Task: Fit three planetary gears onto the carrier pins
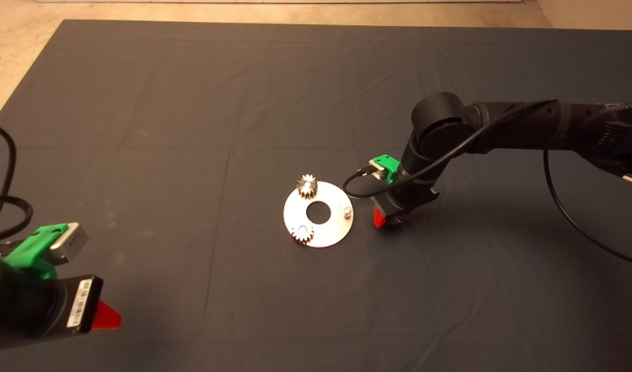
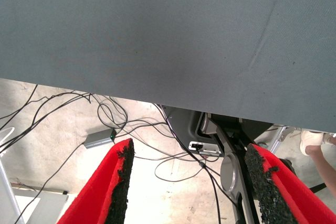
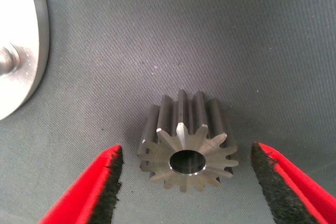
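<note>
- Head view: two planetary gears [image 1: 306, 186] [image 1: 302, 234] sit on carrier pins of the silver plate [image 1: 332, 232]; one pin [image 1: 347, 211] is bare.
- Right end effector [image 3: 184, 182] straddles the third gear [image 3: 186, 148] on the mat beside the plate, fingers spread, not touching, apparently ready to grasp.
- Left end effector [image 2: 186, 182] waits at the mat's near-left edge, open and empty.

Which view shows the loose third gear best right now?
Right wrist view: the loose gear lies on the mat between the open right tool, teeth and bore clear. Head view shows only a sliver under the tool. Left wrist view shows none.
</note>
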`<control>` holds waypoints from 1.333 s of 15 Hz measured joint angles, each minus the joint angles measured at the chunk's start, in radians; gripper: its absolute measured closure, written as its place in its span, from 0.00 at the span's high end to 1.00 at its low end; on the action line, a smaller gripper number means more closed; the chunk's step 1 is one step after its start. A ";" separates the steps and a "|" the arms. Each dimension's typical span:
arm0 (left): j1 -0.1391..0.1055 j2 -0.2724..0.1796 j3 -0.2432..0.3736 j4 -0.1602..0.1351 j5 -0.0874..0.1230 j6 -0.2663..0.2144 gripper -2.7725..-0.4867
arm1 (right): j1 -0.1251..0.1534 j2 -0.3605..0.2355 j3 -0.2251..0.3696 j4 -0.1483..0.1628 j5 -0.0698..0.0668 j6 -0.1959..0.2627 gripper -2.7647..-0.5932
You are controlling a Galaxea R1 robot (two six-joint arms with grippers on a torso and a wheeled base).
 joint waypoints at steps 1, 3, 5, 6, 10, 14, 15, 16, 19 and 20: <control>0.000 0.000 0.000 -0.001 0.000 0.000 0.42 | 0.000 0.000 0.000 -0.001 0.000 0.000 0.50; 0.000 0.000 0.000 -0.002 0.000 0.000 0.42 | 0.000 0.000 0.000 -0.006 0.000 0.000 0.45; 0.000 -0.003 0.000 -0.003 0.000 0.000 0.42 | 0.000 0.000 0.000 -0.009 0.000 0.000 0.42; 0.000 -0.003 0.000 -0.003 0.000 0.000 0.42 | 0.000 0.000 0.000 -0.010 0.000 0.000 0.42; 0.000 -0.003 0.000 -0.003 0.000 0.001 0.42 | 0.000 0.000 0.000 -0.011 0.000 0.000 0.36; 0.000 -0.024 0.001 -0.003 0.000 0.036 0.42 | 0.000 0.000 0.000 -0.011 0.004 0.000 0.27; 0.000 -0.050 0.003 -0.003 -0.003 0.064 0.42 | 0.000 0.000 0.000 -0.011 0.004 0.000 0.27; 0.000 -0.094 0.004 -0.006 -0.004 0.107 0.42 | 0.000 0.000 0.000 -0.011 0.005 0.000 0.27; 0.000 -0.264 0.004 -0.030 0.003 0.224 0.42 | 0.000 0.000 0.000 -0.011 0.003 0.000 0.26; 0.000 -0.287 0.004 -0.045 0.003 0.246 0.42 | 0.000 0.002 0.000 -0.013 0.002 0.000 0.25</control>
